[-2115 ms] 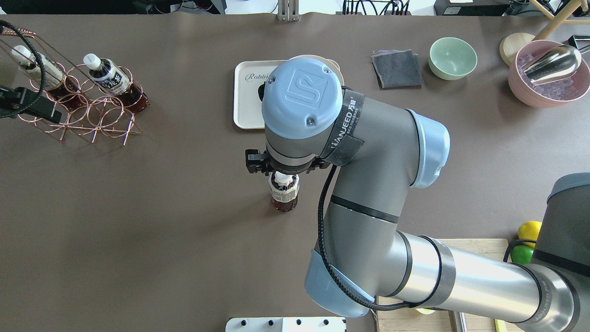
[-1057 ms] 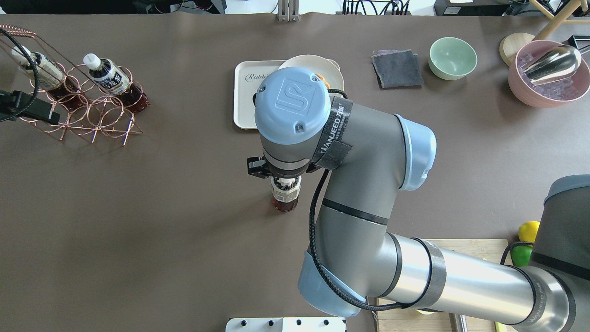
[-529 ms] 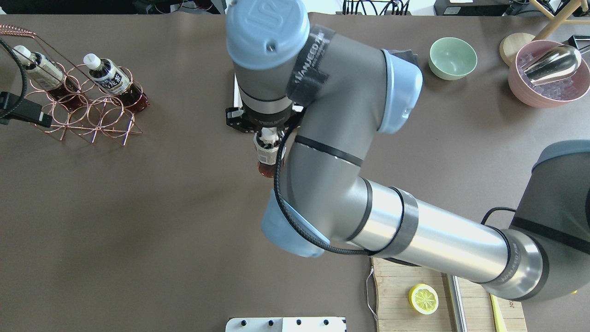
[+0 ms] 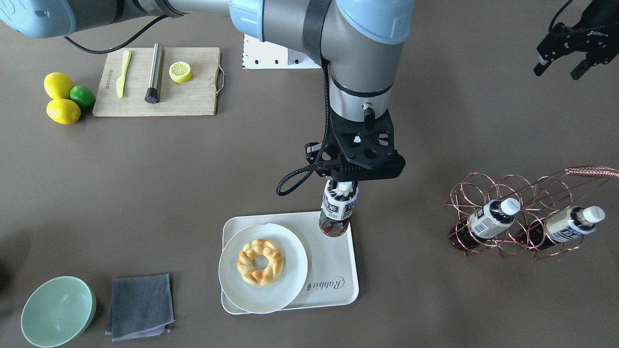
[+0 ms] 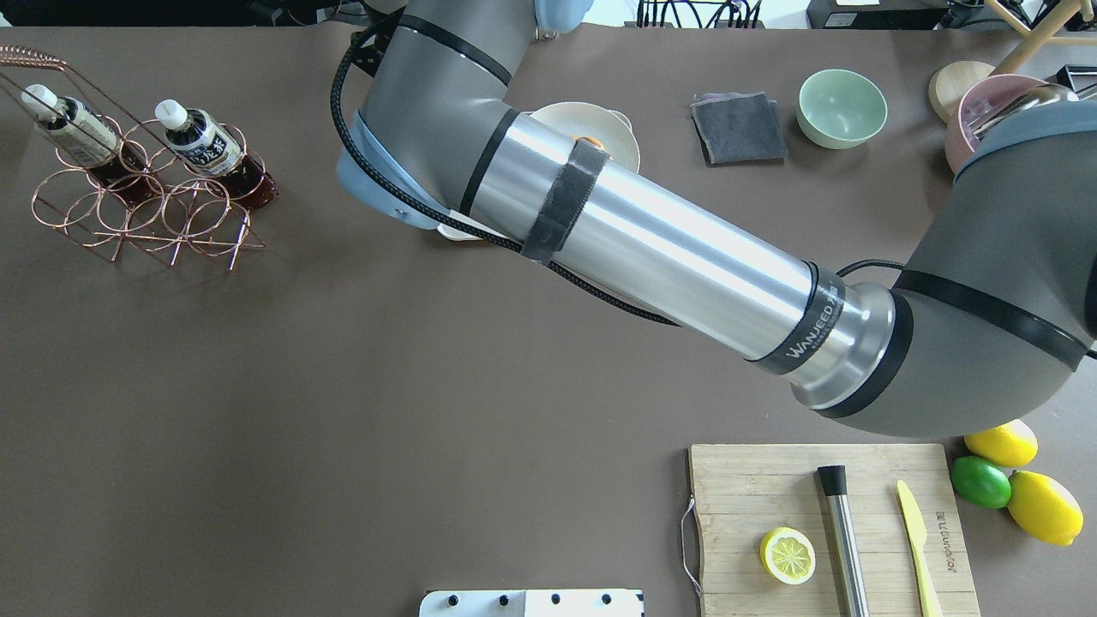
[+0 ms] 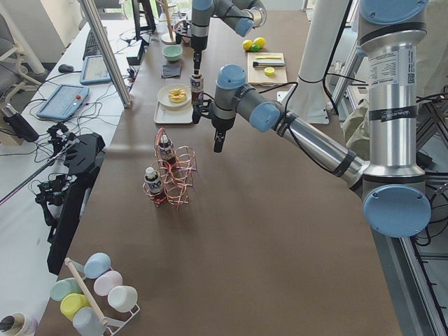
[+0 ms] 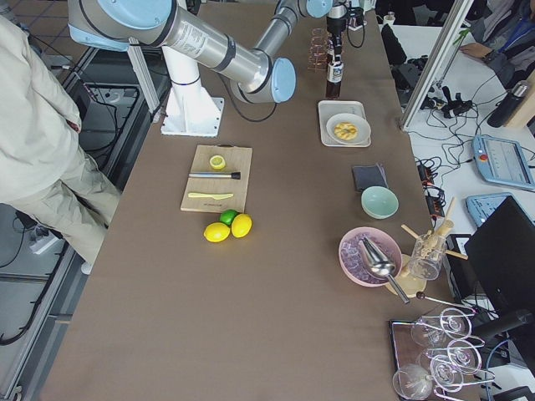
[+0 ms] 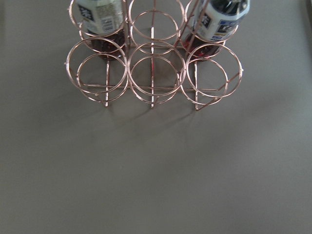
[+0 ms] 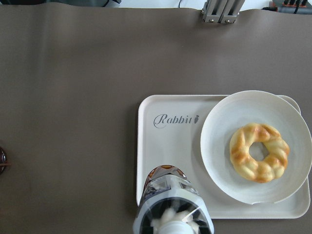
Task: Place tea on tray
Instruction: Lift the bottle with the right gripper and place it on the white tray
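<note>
Over the tray's [image 4: 338, 251] one-o'clock corner, front-facing view, the tea [image 4: 337, 209] hangs upright, its cap clamped by the right end effector [image 4: 344, 187]. You're mid-placement, I judge: lower it straight down, clear of the plate [image 4: 290, 284] at eight o'clock, then release. The left end effector [image 4: 557, 67] is spread and empty.

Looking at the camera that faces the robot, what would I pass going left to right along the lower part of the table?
The green bowl → grey cloth → white plate holding a doughnut → tea bottle held by the jaws → copper wire rack.
</note>
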Robot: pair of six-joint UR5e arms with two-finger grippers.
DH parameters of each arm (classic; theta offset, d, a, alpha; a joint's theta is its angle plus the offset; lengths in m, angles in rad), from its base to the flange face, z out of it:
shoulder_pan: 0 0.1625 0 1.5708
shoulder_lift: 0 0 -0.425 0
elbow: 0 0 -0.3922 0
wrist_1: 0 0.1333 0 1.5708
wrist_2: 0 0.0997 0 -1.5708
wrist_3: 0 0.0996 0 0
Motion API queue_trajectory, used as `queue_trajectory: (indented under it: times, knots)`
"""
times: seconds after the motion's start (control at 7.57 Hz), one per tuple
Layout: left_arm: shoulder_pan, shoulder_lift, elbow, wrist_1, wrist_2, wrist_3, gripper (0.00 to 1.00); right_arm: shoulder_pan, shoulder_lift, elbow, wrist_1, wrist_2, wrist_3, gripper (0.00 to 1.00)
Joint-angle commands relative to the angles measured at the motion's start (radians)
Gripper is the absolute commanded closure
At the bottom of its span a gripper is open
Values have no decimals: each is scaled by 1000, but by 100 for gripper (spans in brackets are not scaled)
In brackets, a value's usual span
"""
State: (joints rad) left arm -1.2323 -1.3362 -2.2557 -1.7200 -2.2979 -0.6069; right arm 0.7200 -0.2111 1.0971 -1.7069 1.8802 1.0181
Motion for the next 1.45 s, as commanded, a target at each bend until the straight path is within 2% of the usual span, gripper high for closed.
queue_trajectory:
  times: [0.0,0.4,0.66,0.79,1.06,1.32]
  knots:
    - [-67,32,8,-18,-46,12,8,19,61,-251,160,0,-21,100]
    - [-68,32,4,-20,-46,10,8,19,68,-325,225,22,-10,100]
    - [-68,31,8,-21,-46,10,7,22,70,-327,227,27,-4,100]
    - [-68,31,7,-21,-46,10,7,22,68,-327,225,26,-3,1]
    - [-68,29,10,-21,-46,9,7,38,68,-327,225,48,-3,0]
    - [-70,31,16,-20,-46,9,6,94,56,-278,211,130,-16,0]
